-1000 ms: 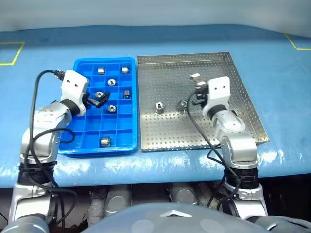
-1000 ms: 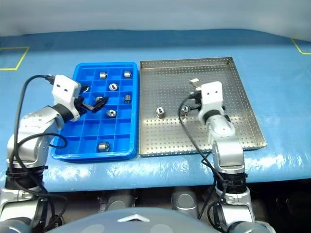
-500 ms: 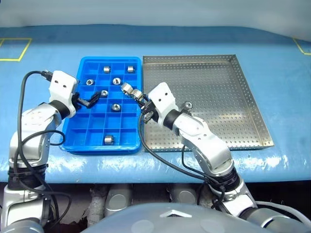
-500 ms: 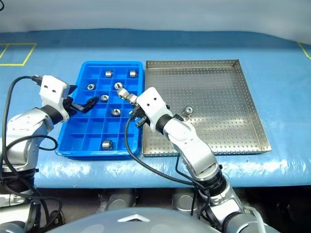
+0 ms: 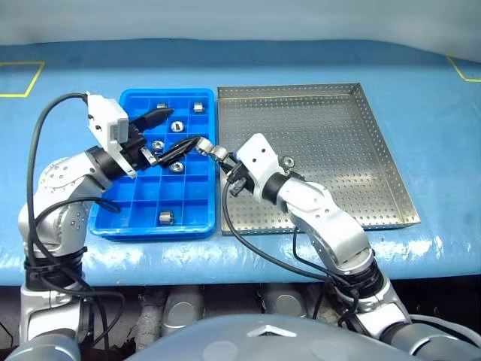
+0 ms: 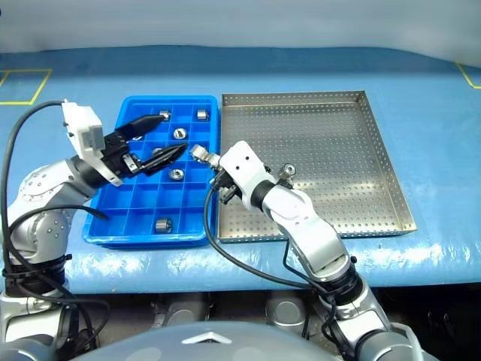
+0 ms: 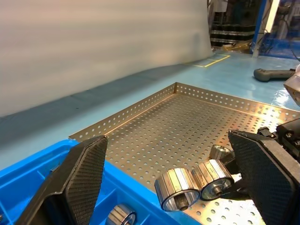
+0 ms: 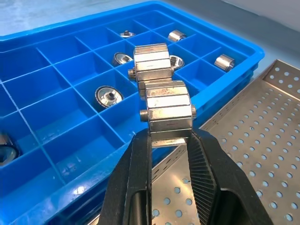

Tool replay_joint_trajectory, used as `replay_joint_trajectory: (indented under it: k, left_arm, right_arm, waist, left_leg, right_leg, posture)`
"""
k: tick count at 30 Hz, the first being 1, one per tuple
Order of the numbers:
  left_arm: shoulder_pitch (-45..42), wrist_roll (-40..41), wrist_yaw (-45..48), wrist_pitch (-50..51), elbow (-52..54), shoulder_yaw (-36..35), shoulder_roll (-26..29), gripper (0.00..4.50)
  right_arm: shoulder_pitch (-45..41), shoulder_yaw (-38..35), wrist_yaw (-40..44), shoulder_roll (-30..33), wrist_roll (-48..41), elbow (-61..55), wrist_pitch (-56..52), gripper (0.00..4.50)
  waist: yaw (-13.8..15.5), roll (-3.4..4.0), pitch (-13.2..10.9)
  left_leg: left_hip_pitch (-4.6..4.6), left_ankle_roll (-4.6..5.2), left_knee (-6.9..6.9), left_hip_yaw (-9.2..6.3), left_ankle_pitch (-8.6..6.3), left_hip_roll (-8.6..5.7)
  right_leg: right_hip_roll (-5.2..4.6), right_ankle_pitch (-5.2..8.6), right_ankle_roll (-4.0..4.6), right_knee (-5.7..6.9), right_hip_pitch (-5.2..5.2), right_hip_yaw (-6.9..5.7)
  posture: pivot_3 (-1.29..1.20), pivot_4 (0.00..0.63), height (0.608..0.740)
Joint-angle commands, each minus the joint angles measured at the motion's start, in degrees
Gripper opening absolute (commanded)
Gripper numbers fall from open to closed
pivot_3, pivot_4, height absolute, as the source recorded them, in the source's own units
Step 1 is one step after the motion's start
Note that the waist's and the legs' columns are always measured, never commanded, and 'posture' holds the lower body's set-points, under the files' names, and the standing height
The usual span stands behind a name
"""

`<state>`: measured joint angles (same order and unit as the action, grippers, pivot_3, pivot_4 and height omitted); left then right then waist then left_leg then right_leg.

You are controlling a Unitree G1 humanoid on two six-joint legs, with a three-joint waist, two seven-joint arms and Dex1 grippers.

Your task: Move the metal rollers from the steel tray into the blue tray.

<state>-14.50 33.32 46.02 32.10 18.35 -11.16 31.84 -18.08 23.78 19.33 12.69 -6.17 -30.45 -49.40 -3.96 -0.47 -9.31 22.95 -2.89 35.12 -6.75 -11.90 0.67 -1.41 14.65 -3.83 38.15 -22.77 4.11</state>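
The right gripper, which a second ago stood over the steel tray near two loose rollers, has swung across to the seam between the trays and now holds a linked pair of metal rollers out over the near edge of the blue tray, its black fingers pinched on the nearer of the two. The left gripper has meanwhile risen from the compartments and turned toward the newcomer, its fingers spread wide with one tip just beside the held pair, which suggests a handover or a guided drop rather than a solo placement. One roller remains on the perforated floor of the steel tray, just behind the right wrist, so by this showing the transfer is close to done but not finished. Several rollers already sit in separate cells of the blue tray, most in its far half and one alone near the front. Seen close in the right wrist view, the held pieces are short, faceted, bright silver barrels joined side by side, each with a small pin at the side; the surface is scuffed and reflective, likely slippery against the ribbed pads. Both trays lie side by side, touching, on the blue worktop.
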Motion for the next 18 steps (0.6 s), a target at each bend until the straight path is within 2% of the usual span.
replay_joint_trajectory:
  k: [1,11,18]
  left_arm:
    - [-1.08,-0.14,1.07,-1.16,-1.22,0.78,0.98,4.5]
    - [-0.46,1.39,5.94,0.58,-0.79,2.83,4.31,4.5]
    - [1.22,4.77,7.34,2.55,1.05,2.78,5.22,4.5]
  right_arm:
    - [-0.23,-0.4,1.04,-0.55,-1.63,-4.53,0.36,0.73]
    - [2.76,-7.48,12.0,0.84,-16.79,-10.65,2.34,0.73]
    - [2.7,-7.91,12.34,4.26,-17.22,-9.72,2.74,0.73]
  waist:
    - [0.0,0.0,0.0]
    - [-0.04,0.0,0.0]
    - [-0.62,0.01,-0.01]
  left_leg:
    - [0.0,0.0,0.0,0.0,0.0,0.0]
    - [0.01,0.01,0.03,0.0,-0.01,-0.01]
    - [0.0,0.01,0.02,0.0,-0.01,0.03]
  right_leg:
    - [0.0,0.0,0.0,0.0,0.0,0.0]
    - [-0.01,0.02,-0.01,-0.02,0.03,0.01]
    - [0.03,0.03,-0.03,-0.01,0.02,0.01]
  posture:
    - [-0.02,0.15,0.74]
    - [-0.05,0.15,0.74]
    - [-0.06,0.15,0.74]
